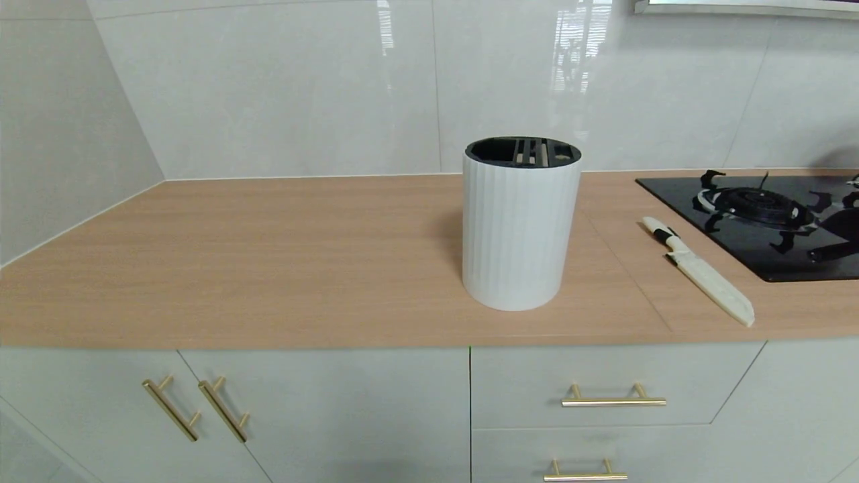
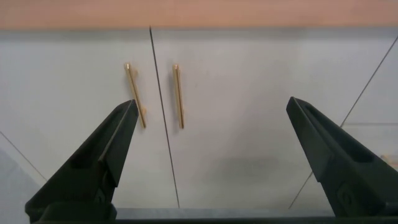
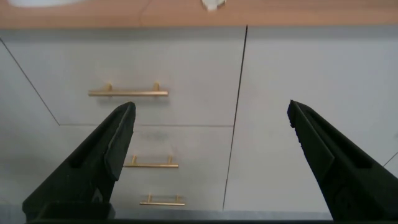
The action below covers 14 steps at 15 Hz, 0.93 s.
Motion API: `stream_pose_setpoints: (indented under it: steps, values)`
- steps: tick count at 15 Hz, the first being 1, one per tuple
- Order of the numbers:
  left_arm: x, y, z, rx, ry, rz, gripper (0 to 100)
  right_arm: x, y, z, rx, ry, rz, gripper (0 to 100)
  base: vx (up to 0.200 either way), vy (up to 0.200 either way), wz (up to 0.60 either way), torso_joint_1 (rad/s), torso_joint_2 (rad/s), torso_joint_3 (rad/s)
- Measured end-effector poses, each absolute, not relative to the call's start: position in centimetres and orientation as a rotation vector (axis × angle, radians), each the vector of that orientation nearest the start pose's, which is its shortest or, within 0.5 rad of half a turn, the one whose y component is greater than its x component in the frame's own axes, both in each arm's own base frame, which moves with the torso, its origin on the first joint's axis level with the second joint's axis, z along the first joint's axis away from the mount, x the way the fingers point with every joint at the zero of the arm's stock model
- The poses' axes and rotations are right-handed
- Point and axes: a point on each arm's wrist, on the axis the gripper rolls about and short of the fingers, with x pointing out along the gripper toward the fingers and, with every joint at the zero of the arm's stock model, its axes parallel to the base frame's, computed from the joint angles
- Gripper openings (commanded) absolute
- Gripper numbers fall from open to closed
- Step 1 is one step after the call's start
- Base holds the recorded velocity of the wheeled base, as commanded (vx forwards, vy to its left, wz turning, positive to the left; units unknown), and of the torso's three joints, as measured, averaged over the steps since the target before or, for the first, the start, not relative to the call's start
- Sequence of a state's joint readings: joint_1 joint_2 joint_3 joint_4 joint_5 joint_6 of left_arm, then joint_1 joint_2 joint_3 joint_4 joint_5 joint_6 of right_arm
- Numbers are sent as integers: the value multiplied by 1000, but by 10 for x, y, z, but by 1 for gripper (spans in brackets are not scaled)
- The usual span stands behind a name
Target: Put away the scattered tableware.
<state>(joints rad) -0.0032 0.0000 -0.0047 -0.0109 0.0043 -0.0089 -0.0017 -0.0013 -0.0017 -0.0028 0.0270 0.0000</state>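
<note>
Left gripper (image 2: pixel 211 102) and right gripper (image 3: pixel 210 104) have fingers apart; the knife (image 1: pixel 698 268) lies flat on the counter (image 1: pixel 268 268) above the right gripper, right of the holder (image 1: pixel 520 228); its blade points diagonally toward the near edge.

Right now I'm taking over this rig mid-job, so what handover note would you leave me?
Left hand: open, empty, facing the cabinet doors below the counter.
Right hand: open, empty, facing the drawer fronts.
Knife: flat on the countertop, between the white holder and the stove, apart from the holder.
Done: nothing yet.
Left: pick up the knife and slot it into the holder.
</note>
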Motion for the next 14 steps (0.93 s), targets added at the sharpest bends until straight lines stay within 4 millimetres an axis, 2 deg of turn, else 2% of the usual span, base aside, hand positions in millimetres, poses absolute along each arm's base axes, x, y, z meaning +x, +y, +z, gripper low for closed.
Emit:
stream_pose_setpoints:
  steps: [14]
  values:
    - [-23,0,78,-9,-16,1,100,-23,1,76,2,-6,25,100,0,0,0,218,-527,-312]
